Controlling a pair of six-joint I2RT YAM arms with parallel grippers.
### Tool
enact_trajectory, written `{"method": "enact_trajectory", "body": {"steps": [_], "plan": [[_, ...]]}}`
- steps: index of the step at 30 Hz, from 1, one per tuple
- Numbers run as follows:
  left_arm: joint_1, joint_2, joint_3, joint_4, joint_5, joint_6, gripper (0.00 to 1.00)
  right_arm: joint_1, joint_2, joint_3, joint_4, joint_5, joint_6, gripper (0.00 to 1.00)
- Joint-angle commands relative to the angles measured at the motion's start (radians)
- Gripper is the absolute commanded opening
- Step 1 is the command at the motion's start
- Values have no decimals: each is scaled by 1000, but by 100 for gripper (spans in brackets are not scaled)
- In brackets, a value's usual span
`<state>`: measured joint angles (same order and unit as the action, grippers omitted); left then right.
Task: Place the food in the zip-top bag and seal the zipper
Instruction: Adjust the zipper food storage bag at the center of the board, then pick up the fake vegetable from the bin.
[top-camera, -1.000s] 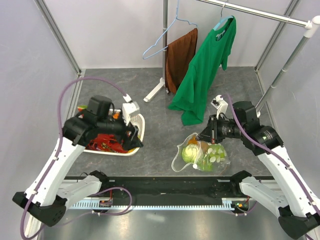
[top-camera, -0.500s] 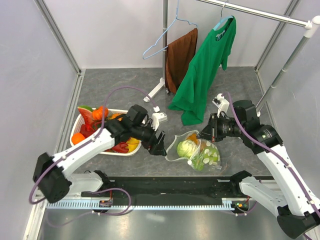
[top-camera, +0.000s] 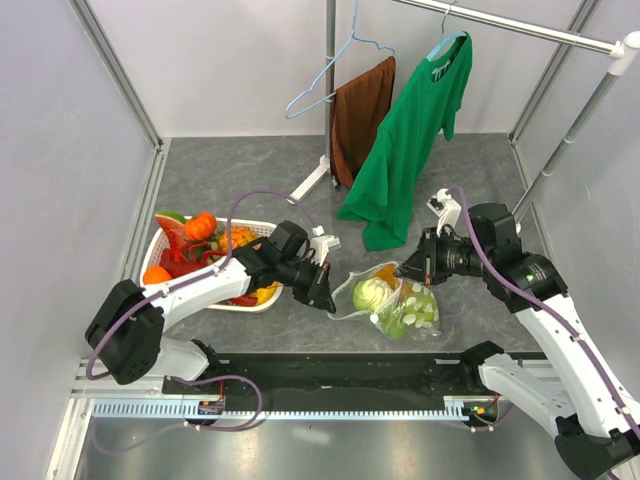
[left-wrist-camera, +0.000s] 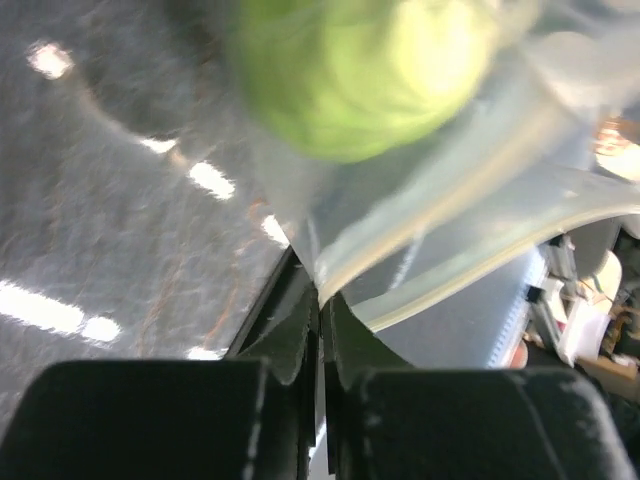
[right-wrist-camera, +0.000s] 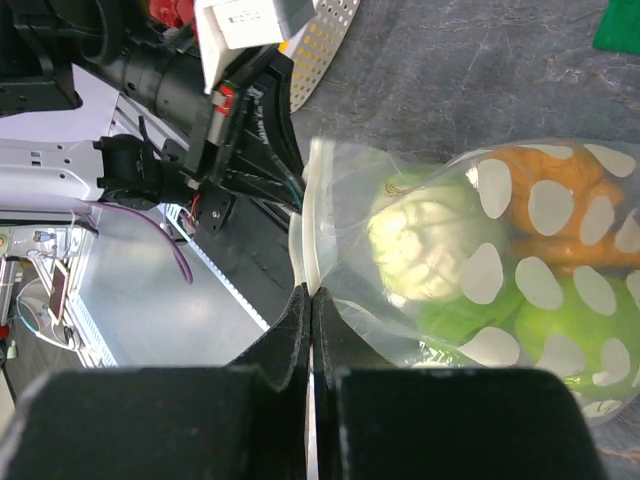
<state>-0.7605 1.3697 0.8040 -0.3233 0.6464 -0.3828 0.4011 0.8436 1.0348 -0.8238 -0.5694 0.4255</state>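
Note:
The clear polka-dot zip-top bag (top-camera: 400, 300) lies on the table with a green cabbage (top-camera: 371, 295), an orange piece and green fruits inside. My left gripper (top-camera: 327, 300) is shut on the bag's left mouth edge (left-wrist-camera: 330, 272); the cabbage (left-wrist-camera: 350, 70) fills the upper left wrist view. My right gripper (top-camera: 403, 272) is shut on the whitish zipper strip (right-wrist-camera: 308, 250) at the bag's upper edge, with the cabbage (right-wrist-camera: 430, 235) just beyond it. More food, an orange fruit (top-camera: 200, 224), a watermelon slice and red lobsters, lies in the white basket (top-camera: 281, 258). A white slider tab shows on the bag's mouth edge, by the cabbage.
A green T-shirt (top-camera: 410, 140) and a brown cloth (top-camera: 358, 115) hang from a rack behind the bag, with a blue wire hanger (top-camera: 325, 75). The rack's white foot (top-camera: 308, 182) rests on the table. Metal posts frame the sides.
My left arm swung from the basket across to the bag and its jaws closed on the bag's left mouth edge. The right gripper kept its hold; the bag shifted slightly.

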Motion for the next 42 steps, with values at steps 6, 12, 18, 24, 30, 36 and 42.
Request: {"method": "enact_trajectory", "body": {"steps": [6,12,18,24,30,36,42], "plan": [[-56,-123,370,-395,237,258,2,-4,-51,91,-105,16,-123,0],[-39,-129,402,-553,193,357,2,-4,-74,59,-86,-14,-105,0],[24,-150,443,-534,110,373,2,-4,-61,-44,-6,17,-82,0],[53,-196,394,-540,-19,417,3,-4,-40,-114,77,0,-38,0],[234,-287,376,-539,-25,426,61,-5,-38,-142,144,-6,15,0],[462,-422,460,-603,-241,436,100,-4,-52,-137,140,-3,19,0],[715,-266,593,-734,-435,610,100,-4,-57,-124,117,-1,13,0]]}}
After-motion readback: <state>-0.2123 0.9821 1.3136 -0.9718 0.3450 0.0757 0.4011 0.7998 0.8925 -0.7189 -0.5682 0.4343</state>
